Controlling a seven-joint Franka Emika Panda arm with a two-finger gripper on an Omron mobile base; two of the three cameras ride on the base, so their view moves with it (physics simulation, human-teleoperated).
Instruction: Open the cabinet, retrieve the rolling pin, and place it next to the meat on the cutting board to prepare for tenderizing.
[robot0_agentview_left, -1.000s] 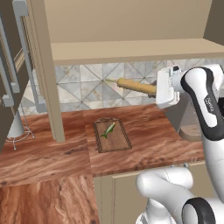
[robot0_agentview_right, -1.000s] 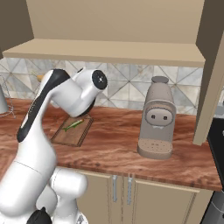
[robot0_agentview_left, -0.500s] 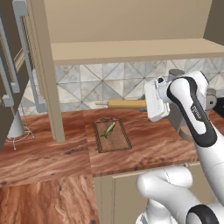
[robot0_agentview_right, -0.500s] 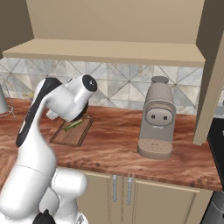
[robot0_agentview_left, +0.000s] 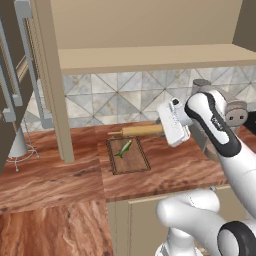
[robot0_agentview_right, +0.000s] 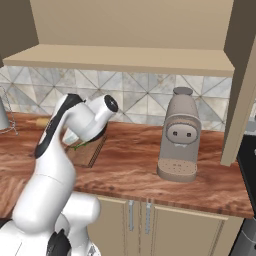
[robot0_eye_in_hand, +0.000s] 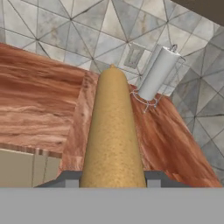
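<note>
One rolling pin (robot0_agentview_left: 142, 130): light tan wooden cylinder, level, lifted just above the far short end of the cutting board, pointing leftward away from the hand across the table.
One hand (robot0_agentview_left: 167, 128): pinching the right end of the rolling pin; in the hand view the pin (robot0_eye_in_hand: 112, 131) runs straight up the picture from between the two dark finger tips (robot0_eye_in_hand: 156, 178).
One cutting board (robot0_agentview_left: 128, 156): dark brown rectangle lying flat on the table, a little way in from the front edge, long side running front to back.
One piece of meat (robot0_agentview_left: 123, 149): slender, greenish-yellow, lying on the far half of the board, set diagonally; it sits just below the pin, whether touching cannot be told.
One cabinet (robot0_agentview_left: 150, 30): beige wall unit above the table, door (robot0_agentview_left: 25, 60) swung open toward the left, silver bar handles on it; the shelf inside is bare wood.
One table (robot0_agentview_left: 60, 175): reddish-brown wood-grain top, triangle-patterned tile wall behind it.
One coffee machine (robot0_agentview_right: 179, 135): grey, standing toward the right end of the table.
One paper towel holder (robot0_eye_in_hand: 156, 74): pale roll on a wire stand near the back wall, beyond the pin's far tip.
Left base view: shows pin, board and meat together, with the open door.
Right base view: the arm covers part of the board (robot0_agentview_right: 90, 150); a sliver of the green meat (robot0_agentview_right: 79, 146) and the pin's far tip (robot0_agentview_right: 42, 121) appear; coffee machine in full.
</note>
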